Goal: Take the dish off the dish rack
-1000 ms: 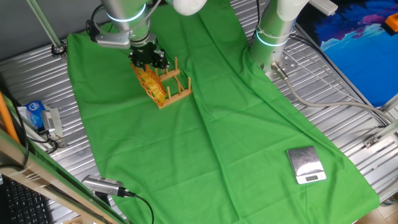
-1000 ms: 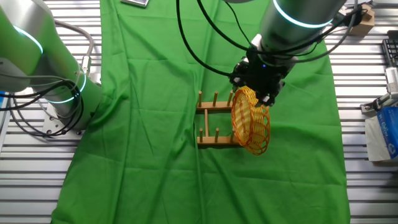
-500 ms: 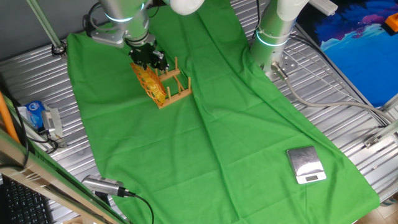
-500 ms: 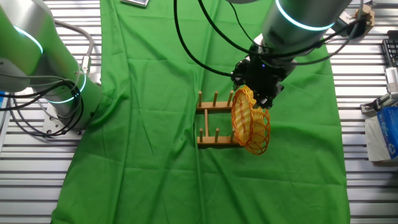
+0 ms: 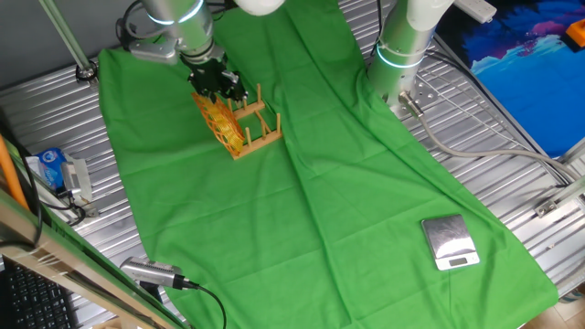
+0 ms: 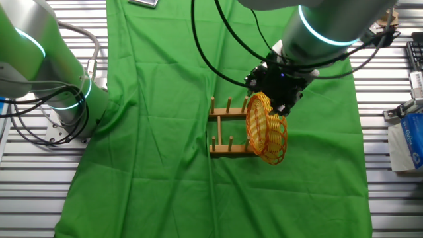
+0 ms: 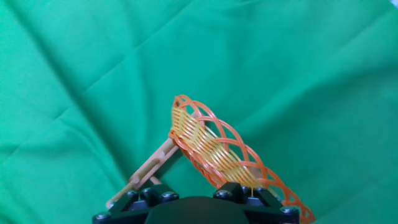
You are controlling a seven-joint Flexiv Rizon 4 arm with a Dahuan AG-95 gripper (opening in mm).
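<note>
The dish (image 5: 222,123), a yellow and orange-red woven wicker plate, stands on edge in the dish rack (image 5: 260,128), a small wooden rack with upright pegs, on the green cloth. My gripper (image 5: 219,87) is right at the dish's upper rim. In the other fixed view the gripper (image 6: 274,89) sits over the top of the dish (image 6: 266,129), beside the rack (image 6: 225,129). In the hand view the dish (image 7: 211,146) runs across the right finger, the rack (image 7: 149,168) shows at lower left, and green cloth shows between the jaws of the gripper (image 7: 196,194), which stand apart.
A square silver scale (image 5: 450,242) lies on the cloth at the front right. A second arm's base (image 5: 402,55) stands at the back; it also shows in the other fixed view (image 6: 59,79). A blue-white box (image 5: 55,169) lies on the metal table beside the cloth.
The arm above the gripper has swung a little up and to the left. The gripper stays at the dish's top rim. The dish and rack have not moved.
</note>
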